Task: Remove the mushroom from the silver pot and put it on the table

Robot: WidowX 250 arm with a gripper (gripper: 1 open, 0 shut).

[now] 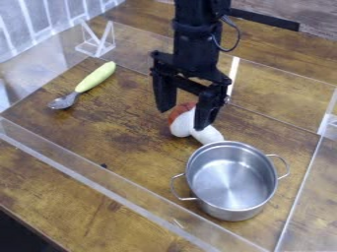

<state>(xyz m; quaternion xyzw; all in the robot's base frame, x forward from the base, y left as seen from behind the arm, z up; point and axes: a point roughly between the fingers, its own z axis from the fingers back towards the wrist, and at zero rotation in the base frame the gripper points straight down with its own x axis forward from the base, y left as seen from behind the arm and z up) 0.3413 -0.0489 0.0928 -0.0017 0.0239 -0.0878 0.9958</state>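
The mushroom (192, 127) lies on its side on the table (112, 138), its white stem toward the silver pot (234, 179) and its reddish cap partly hidden behind my gripper. It sits just beyond the pot's far-left rim. The pot stands upright with nothing inside. My gripper (186, 111) points straight down over the mushroom, open, with one black finger (161, 96) on each side of it. Whether the fingers touch the mushroom I cannot tell.
A small grey spoon (63, 100) with a yellow handle lies at the left. Clear acrylic walls (93, 162) fence the work area in front and on the sides. A clear stand (94, 41) sits at the back left.
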